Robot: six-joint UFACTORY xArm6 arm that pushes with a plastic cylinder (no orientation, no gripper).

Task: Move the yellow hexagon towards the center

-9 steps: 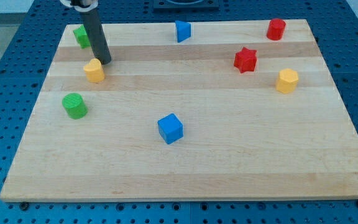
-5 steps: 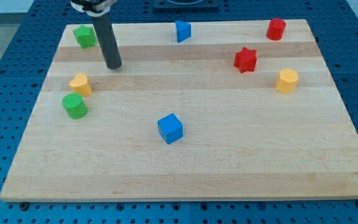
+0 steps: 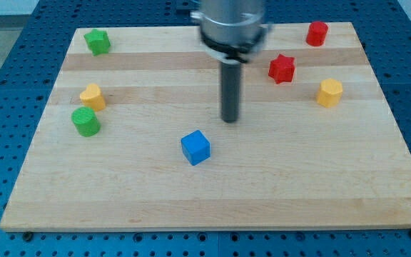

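Yellow hexagon [image 3: 329,93]: near the board's right edge, upper half, just below and to the right of the red star [image 3: 282,68].
My tip [image 3: 230,120]: a bare rod with no pincer in view, near the board's [image 3: 212,207] centre, well to the left of the hexagon and touching no block.
Blue cube [image 3: 195,147]: below and left of the tip.
Red block [image 3: 317,33]: top right corner.
Second yellow block [image 3: 92,96], with a green cylinder [image 3: 85,121] just below it: left edge.
Green block [image 3: 97,41]: top left corner.
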